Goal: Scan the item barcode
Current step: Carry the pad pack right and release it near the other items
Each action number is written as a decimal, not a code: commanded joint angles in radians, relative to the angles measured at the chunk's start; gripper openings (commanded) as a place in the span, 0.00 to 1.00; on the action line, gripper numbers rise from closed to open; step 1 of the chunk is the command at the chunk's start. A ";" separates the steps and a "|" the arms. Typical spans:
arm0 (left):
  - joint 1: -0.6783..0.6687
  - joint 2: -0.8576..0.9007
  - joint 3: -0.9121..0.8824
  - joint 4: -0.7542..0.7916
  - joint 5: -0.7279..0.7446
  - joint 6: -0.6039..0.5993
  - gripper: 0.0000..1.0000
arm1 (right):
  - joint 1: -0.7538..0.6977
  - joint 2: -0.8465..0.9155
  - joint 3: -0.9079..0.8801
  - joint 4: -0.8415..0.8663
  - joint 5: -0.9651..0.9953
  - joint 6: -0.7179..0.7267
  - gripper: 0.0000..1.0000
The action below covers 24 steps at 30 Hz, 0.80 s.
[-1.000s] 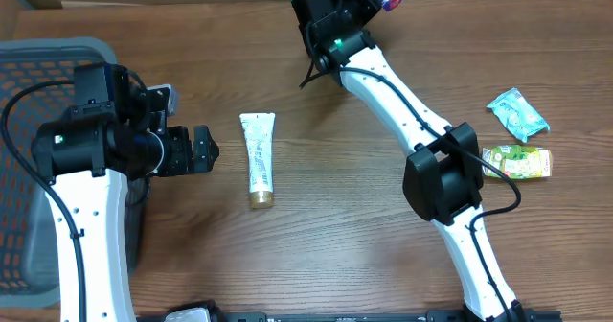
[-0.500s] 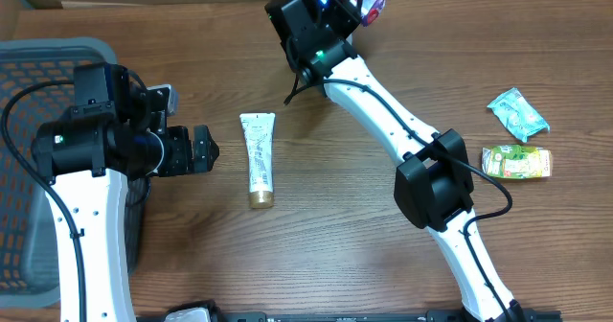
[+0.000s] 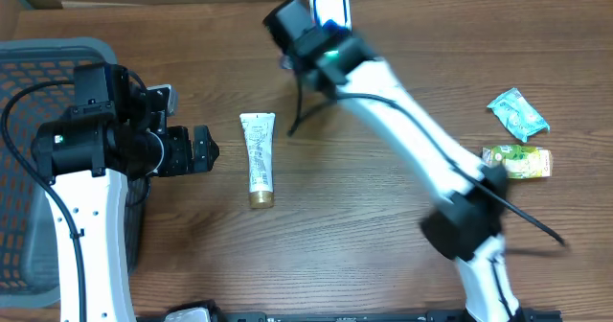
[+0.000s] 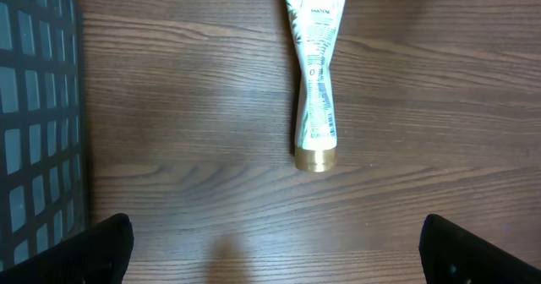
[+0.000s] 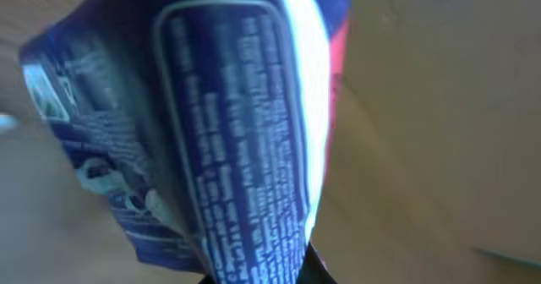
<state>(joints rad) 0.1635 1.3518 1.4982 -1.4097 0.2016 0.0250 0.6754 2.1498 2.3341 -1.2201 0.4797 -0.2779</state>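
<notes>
A: Where is the blue plastic packet with white print (image 5: 228, 140)?
B: At the far edge of the wooden desk (image 3: 345, 226), near its middle. The right gripper (image 3: 321, 20) is clamped on it.
A: And the left gripper (image 3: 211, 151)?
B: Its fingers are wide apart, holding nothing. It is by the dark mesh basket (image 3: 38, 63) at the left edge, and a white tube with a gold cap (image 4: 314, 81) lies flat just ahead. A teal wrapper (image 3: 518, 113) and a yellow-green carton (image 3: 517, 161) sit near the right edge.

Pouch (image 5: 228, 132) is showing dark blue with white print and a red edge. Tube (image 4: 314, 73) is reading white, green print, gold cap; basket (image 4: 34, 106) is showing dark grid, table (image 4: 186, 149) brown woodgrain.
</notes>
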 commanded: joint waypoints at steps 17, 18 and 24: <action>-0.007 0.002 0.004 0.001 -0.002 -0.014 0.99 | -0.880 -0.291 -0.468 -0.142 -0.441 0.701 0.04; -0.007 0.002 0.004 0.001 -0.002 -0.013 1.00 | -0.914 -0.291 -0.551 -0.081 -0.441 0.701 0.04; -0.007 0.002 0.004 0.001 -0.002 -0.014 0.99 | -1.018 -0.291 -0.724 0.037 -0.447 0.639 0.56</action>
<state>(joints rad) 0.1635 1.3518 1.4982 -1.4097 0.2012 0.0250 -0.3229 1.8790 1.6073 -1.1965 0.0509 0.4068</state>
